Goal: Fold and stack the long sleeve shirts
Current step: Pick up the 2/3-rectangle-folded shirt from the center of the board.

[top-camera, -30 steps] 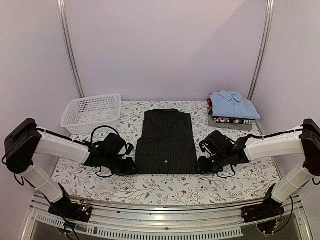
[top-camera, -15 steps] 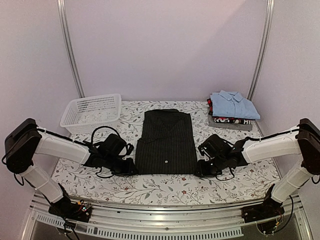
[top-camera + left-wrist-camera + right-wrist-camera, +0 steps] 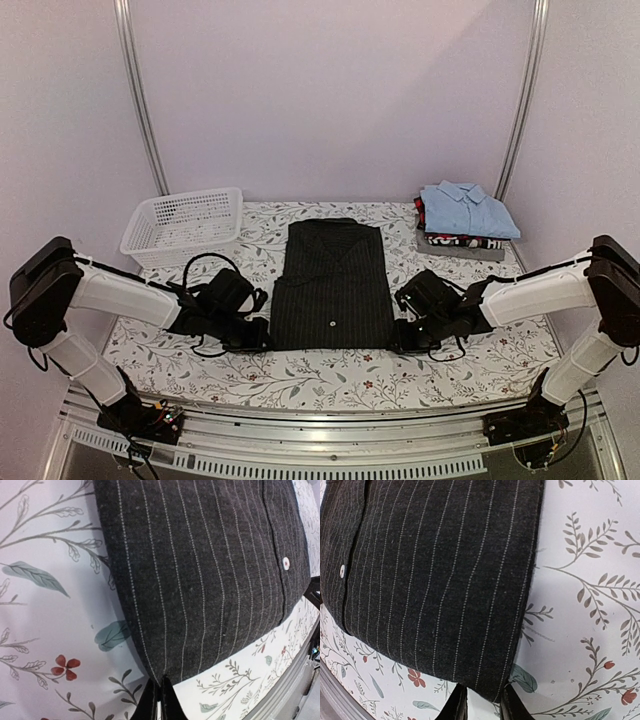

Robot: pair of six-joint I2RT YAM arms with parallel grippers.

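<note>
At the counter's (image 3: 320, 380) far left corner you have one white plastic mesh basket (image 3: 180, 225). Nearer you, the left claw (image 3: 262, 336) sits low at the near left corner of the one large black pinstriped button-up shirt (image 3: 333, 285). In the left wrist view its two fingers (image 3: 151, 702) are pressed together, clenched on the tip of that corner.

The black shirt lies flat in the middle of the flower-patterned counter, folded to a long rectangle with its collar at the far end and one small white button (image 3: 331, 322) showing near the close hem.

The right claw (image 3: 400, 338) sits at the near right corner. Its two fingers (image 3: 457, 705) stand apart astride the corner, with cloth filling the gap. You cannot tell whether they are gripping it.

At the far right, one folded light blue collared shirt (image 3: 465, 208) tops a small stack of other folded clothes (image 3: 462, 242), well apart from the black one.
</note>
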